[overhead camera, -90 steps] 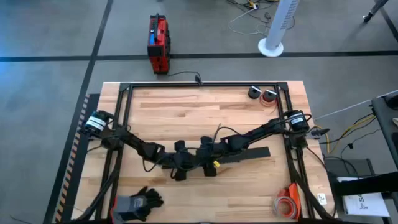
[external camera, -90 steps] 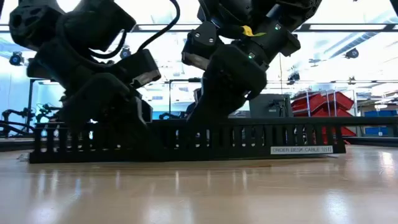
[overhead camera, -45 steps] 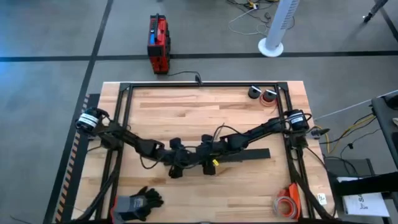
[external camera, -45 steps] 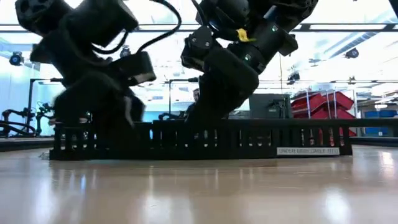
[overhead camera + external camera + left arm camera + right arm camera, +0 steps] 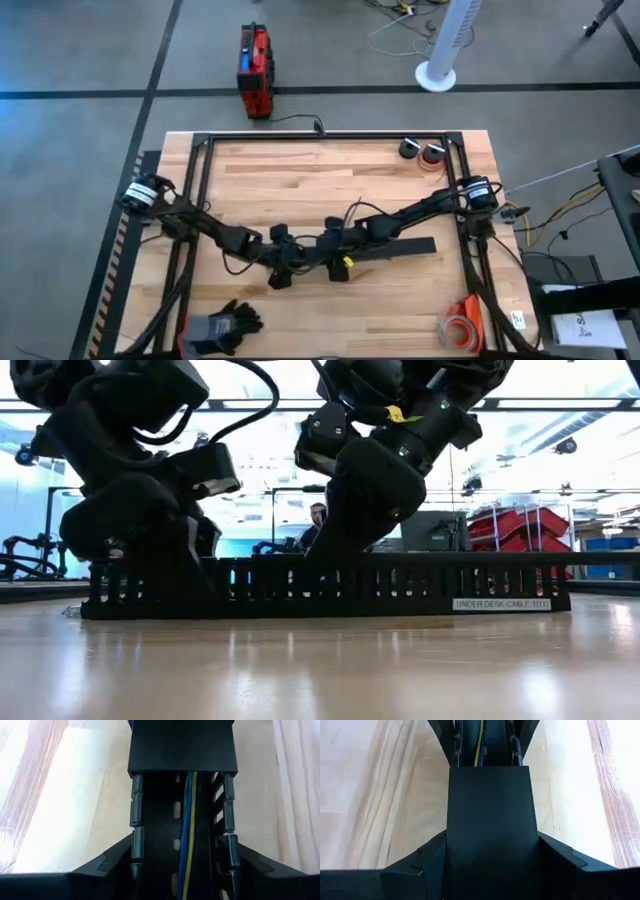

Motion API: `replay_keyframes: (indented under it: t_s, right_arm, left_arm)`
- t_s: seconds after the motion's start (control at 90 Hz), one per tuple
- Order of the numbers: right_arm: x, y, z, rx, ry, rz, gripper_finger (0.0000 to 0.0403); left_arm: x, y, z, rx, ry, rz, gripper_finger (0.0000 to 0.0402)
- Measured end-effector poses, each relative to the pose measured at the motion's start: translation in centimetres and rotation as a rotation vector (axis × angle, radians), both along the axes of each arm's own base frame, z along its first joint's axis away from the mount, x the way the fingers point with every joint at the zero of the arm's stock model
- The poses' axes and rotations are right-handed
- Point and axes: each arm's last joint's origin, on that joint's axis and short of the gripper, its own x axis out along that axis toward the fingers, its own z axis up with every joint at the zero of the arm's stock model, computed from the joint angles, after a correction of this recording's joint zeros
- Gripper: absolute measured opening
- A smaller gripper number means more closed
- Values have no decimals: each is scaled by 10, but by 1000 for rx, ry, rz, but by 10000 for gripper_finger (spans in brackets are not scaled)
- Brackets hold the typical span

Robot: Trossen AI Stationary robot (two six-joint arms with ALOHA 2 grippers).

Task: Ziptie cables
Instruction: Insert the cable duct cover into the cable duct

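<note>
- Noted gloves [image 5: 222,326] nearest the table's [image 5: 300,170] front edge, well in front of the strip's left end.
- Spotted an orange tape roll [image 5: 461,326] at the front right corner, well in front of the strip's right end.
- Found the strip [image 5: 400,248], long, black and slotted, lying flat across the middle of the table, a white label [image 5: 500,603] near its right end.
- Met the left gripper [image 5: 282,266] right at the strip's left end, tipped down over it.
- Saw its fingers [image 5: 107,865] pressed against the strip's two outer walls, clamping the open channel between them.
- Traced the cables [image 5: 187,835], blue, yellow, green and dark, running lengthwise inside that open channel, side by side on the floor of the strip and passing under the lid beyond.
- Met the right gripper [image 5: 336,260] just beside the left one, farther along the strip toward its middle, facing the left gripper.
- Saw its fingers [image 5: 427,857] pressed against the strip's walls where the flat black lid [image 5: 490,820] covered the channel, pinching the strip.
- Glimpsed the cables again past the lid's edge, inside the strip.
- Picked out two small round objects [image 5: 421,151] well behind the strip, near the table's back right corner.
- Made out a person [image 5: 318,516] in the room behind the strip, seen between the two arms.
</note>
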Motion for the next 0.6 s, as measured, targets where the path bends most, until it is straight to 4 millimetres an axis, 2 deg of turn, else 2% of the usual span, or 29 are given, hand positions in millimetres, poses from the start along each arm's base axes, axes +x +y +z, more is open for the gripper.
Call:
replay_keyframes:
  t_s: [0.233, 0.478, 0.6]
  right_arm:
    - [6, -2, 5, 30, -29, -42, 217]
    - [6, -3, 5, 21, -16, -51, 216]
    - [5, -4, 5, 19, -12, -54, 218]
  left_arm:
    - [10, 3, 6, 20, -64, -9, 226]
    - [17, 13, 9, 47, -105, -40, 219]
    - [19, 16, 11, 48, -94, -76, 235]
